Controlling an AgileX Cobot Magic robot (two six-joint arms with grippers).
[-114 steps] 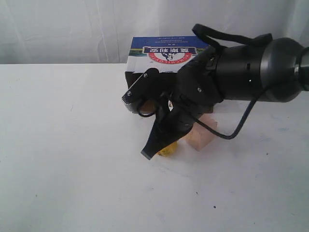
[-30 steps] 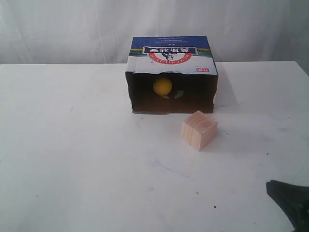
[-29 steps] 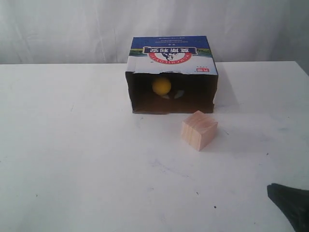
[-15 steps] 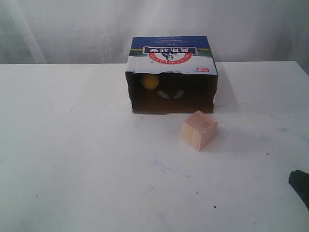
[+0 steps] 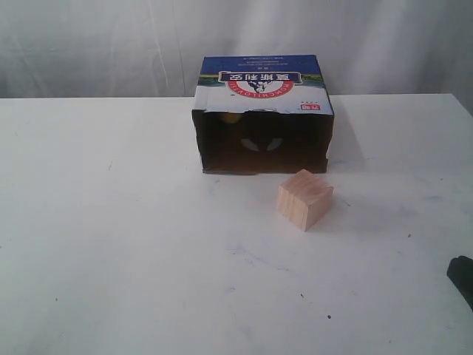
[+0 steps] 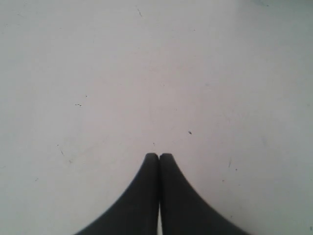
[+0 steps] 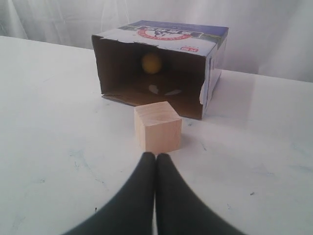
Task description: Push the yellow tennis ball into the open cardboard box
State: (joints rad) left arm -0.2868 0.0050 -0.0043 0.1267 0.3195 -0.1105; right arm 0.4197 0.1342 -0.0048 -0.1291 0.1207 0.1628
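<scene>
White table [image 5: 111, 251], curtain [image 5: 89, 44] behind | yellow tennis ball [image 7: 151, 62] inside open cardboard box [image 5: 262, 65] | left gripper [image 6: 159, 155], right gripper [image 7: 155, 155] closed, empty

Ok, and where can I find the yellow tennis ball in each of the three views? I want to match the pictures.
Exterior view: the yellow tennis ball is a faint yellow patch inside the open cardboard box, high in the dark opening, toward its left.
Left wrist view: not in it; this camera looks down at the table.
Right wrist view: the ball shows clearly, deep inside the box.
Shared landmark: the wooden cube, in front of the box's opening in both the exterior and right wrist views.
</scene>
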